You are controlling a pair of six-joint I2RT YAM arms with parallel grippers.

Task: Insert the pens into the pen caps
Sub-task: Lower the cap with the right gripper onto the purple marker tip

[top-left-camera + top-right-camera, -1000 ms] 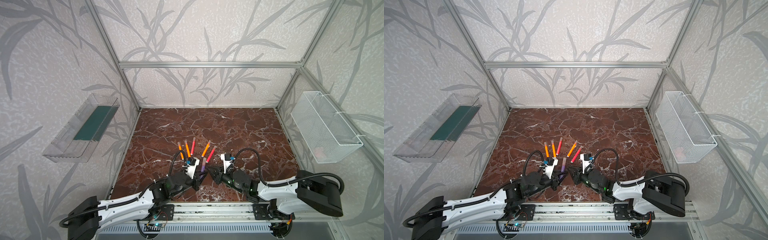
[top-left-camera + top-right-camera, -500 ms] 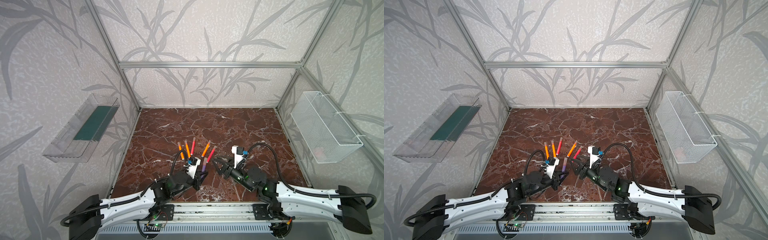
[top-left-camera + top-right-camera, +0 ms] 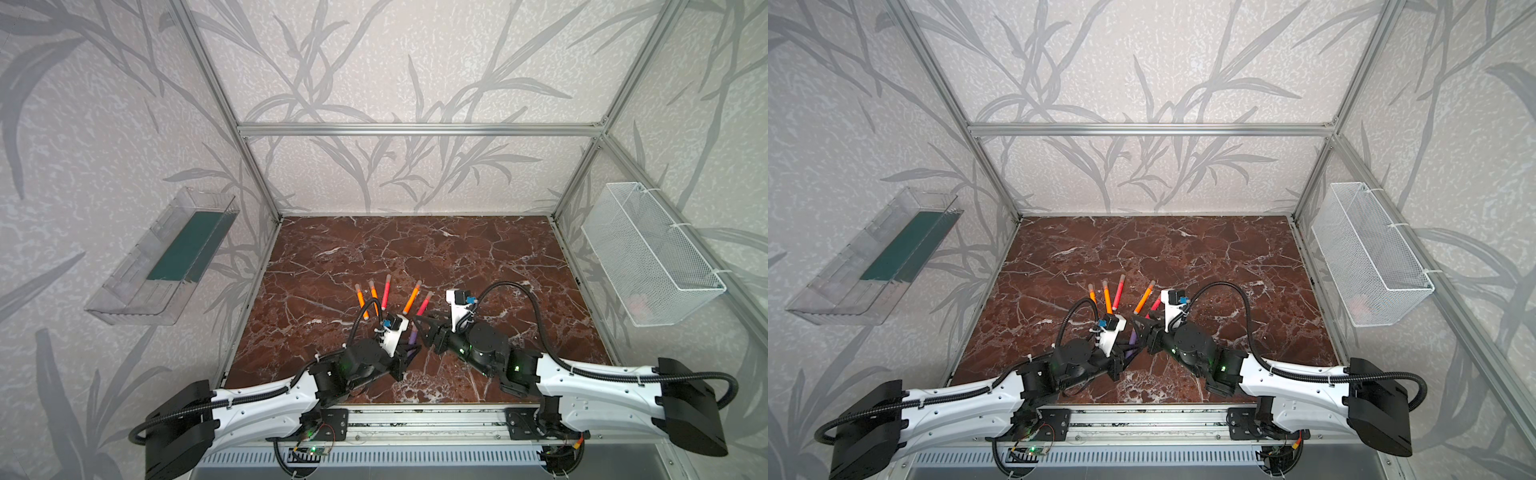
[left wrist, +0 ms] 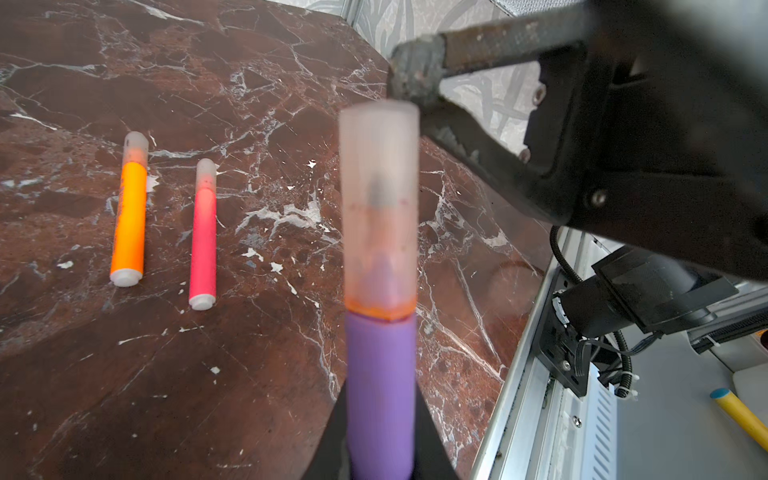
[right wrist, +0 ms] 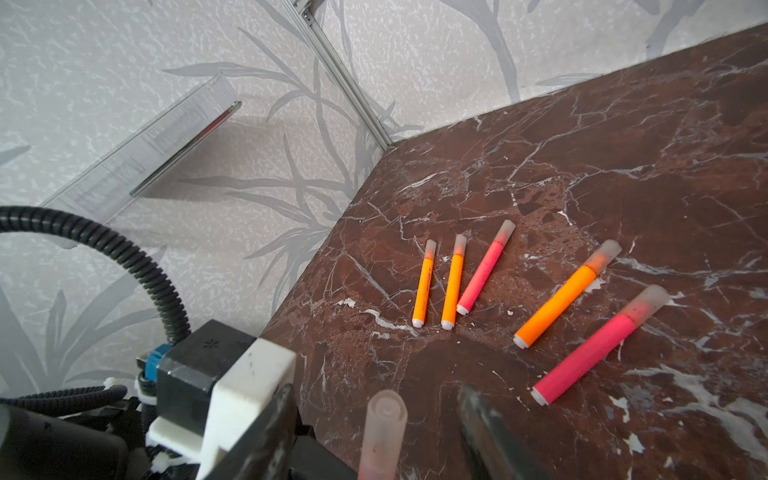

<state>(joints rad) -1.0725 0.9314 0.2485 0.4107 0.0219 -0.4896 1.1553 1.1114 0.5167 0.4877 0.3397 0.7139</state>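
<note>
**Marble tabletop** (image 3: 457, 257): five capped pens lie flat on it, caps toward the back wall.

**Left group**, in order:
- orange pen (image 3: 360, 297)
- second orange pen (image 3: 373, 293)
- red-pink pen (image 3: 386, 293)

In the right wrist view the butt end of the red-pink pen sits just beside the barrel of the second orange pen.

**Left gripper** (image 4: 380, 436): clamped tight on the barrel of the purple pen (image 4: 380, 386). The pen is held above the tabletop with its tip end pointing away from the wrist. A translucent cap (image 4: 379, 199) covers the tip. The cap's rim meets the barrel at a thin orange band.

**Right group**: third orange pen (image 3: 411, 299) and second red-pink pen (image 3: 424, 304) lie side by side, not touching.

**Right gripper** (image 5: 376, 399): jaws partly spread, with one finger on each side of the cap. The right wrist view shows a gap on both sides. The gripper holds nothing.
</note>
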